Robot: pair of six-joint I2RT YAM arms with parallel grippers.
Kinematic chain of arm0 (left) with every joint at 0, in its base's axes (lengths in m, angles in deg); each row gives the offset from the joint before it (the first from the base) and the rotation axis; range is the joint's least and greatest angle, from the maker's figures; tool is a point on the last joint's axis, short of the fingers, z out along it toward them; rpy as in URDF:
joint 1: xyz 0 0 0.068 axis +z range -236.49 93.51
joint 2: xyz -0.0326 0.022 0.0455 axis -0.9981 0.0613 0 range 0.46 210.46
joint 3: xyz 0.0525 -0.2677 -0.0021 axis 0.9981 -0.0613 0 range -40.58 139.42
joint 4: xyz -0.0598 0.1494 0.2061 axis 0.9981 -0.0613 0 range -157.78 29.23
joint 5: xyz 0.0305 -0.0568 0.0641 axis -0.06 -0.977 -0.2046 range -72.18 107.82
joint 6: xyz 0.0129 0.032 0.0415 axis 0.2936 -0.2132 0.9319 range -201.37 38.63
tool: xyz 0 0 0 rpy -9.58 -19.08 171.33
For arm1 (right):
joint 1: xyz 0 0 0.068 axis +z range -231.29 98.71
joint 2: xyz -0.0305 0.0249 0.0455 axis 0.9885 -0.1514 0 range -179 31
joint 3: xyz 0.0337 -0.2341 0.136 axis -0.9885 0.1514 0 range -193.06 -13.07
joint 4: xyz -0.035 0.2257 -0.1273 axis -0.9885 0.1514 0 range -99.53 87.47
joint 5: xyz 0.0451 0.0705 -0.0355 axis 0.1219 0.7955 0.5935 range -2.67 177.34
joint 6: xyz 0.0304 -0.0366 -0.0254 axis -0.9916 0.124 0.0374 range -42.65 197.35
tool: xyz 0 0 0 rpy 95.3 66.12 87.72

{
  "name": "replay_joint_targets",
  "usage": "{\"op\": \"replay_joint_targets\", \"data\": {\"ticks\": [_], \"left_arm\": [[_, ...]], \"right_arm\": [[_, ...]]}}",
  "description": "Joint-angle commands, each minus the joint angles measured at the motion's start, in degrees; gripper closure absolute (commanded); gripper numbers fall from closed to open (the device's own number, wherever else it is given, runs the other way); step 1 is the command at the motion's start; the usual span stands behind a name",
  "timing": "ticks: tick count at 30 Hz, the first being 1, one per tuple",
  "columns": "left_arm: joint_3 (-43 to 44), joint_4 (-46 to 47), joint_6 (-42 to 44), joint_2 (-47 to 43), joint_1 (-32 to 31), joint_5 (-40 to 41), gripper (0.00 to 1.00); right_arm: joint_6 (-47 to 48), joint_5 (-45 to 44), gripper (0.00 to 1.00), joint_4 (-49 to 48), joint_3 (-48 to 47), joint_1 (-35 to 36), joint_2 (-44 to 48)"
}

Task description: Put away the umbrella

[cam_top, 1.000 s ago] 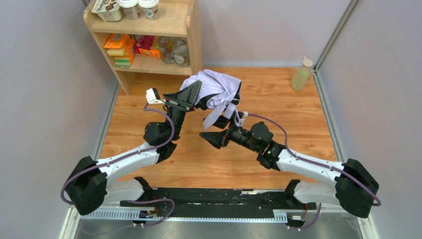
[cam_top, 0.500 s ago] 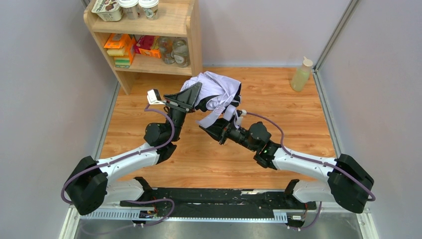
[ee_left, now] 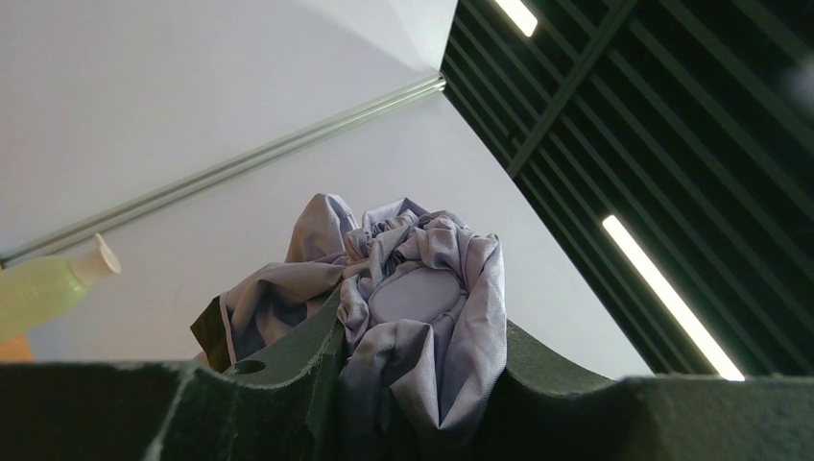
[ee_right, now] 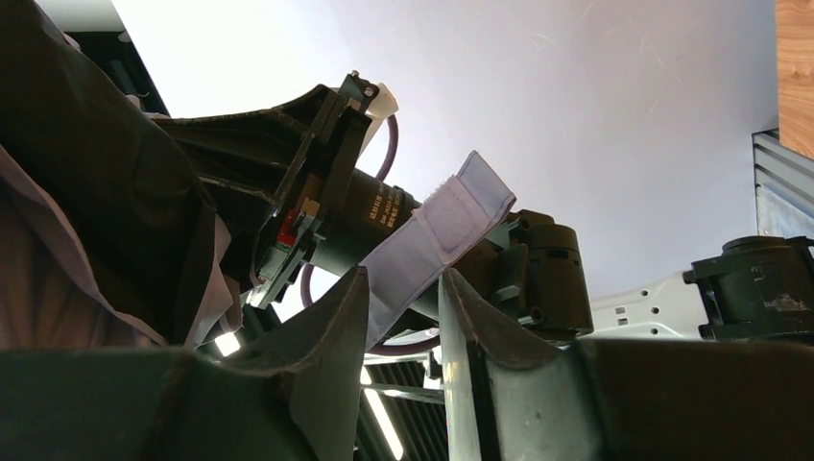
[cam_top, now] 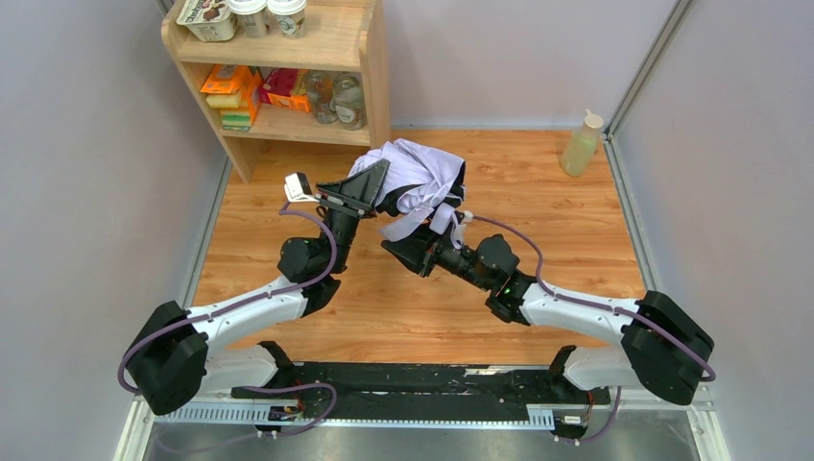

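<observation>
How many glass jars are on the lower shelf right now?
2 that I can see: glass jars side by side at the right end of the lower shelf, beside the colourful boxes. The top board may hide others.

A wood-plank floor fills the enclosure, closed in by pale grey walls with aluminium framing. A wooden shelf unit stands in the far left corner (cups on top, jars and coloured packets below). A pale green squeeze bottle stands upright at the far right corner. Overhead, strip lights cross a dark slatted ceiling.
</observation>
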Motion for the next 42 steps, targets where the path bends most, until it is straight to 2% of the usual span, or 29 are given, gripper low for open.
{"op": "replay_joint_targets", "data": {"ticks": [1, 3, 11, 14, 16, 22, 28, 33, 37, 42], "left_arm": [[0.9, 12.0, -3.1, -1.2, 0.0, -1.1, 1.0], [0.7, 12.1, -2.8, -1.4, 0.0, -0.9, 1.0], [0.4, 12.1, -2.8, -1.6, -0.1, -1.4, 1.0], [0.4, 12.0, -2.6, -1.7, -0.2, -1.8, 1.0], [0.0, 12.0, -3.0, -1.6, -0.3, -1.6, 1.0], [-0.2, 12.0, -3.2, -1.7, -0.4, -1.6, 1.0], [-0.6, 12.0, -3.2, -1.9, -0.6, -1.8, 1.0], [-0.7, 12.1, -3.4, -1.9, -0.6, -1.7, 1.0], [-1.4, 11.9, -6.0, -1.9, -0.6, -1.7, 1.0], [-3.4, 11.7, -11.7, -2.4, -0.6, -3.1, 1.0]], "right_arm": [[-21.8, 0.0, 0.63, -3.9, -1.9, -0.4, -0.4], [-22.0, 0.0, 0.58, -4.6, -2.0, -0.4, -0.8], [-21.6, 0.4, 0.6, -5.5, -2.8, -1.1, -2.0], [-21.9, 0.2, 0.52, -6.7, -2.6, -1.6, -2.6], [-21.6, -0.1, 0.56, -7.5, -2.7, -1.6, -2.9], [-22.1, 0.4, 0.56, -7.2, -2.9, -2.0, -3.2], [-21.7, 0.3, 0.73, -6.9, -3.7, -3.2, -3.2], [-21.3, 1.1, 0.98, -8.1, -4.4, -3.8, -4.0], [-18.0, 3.3, 1.0, -10.6, -4.4, -6.0, -5.7], [-7.4, 3.4, 1.0, -9.7, -0.9, -10.7, -3.5]]}}
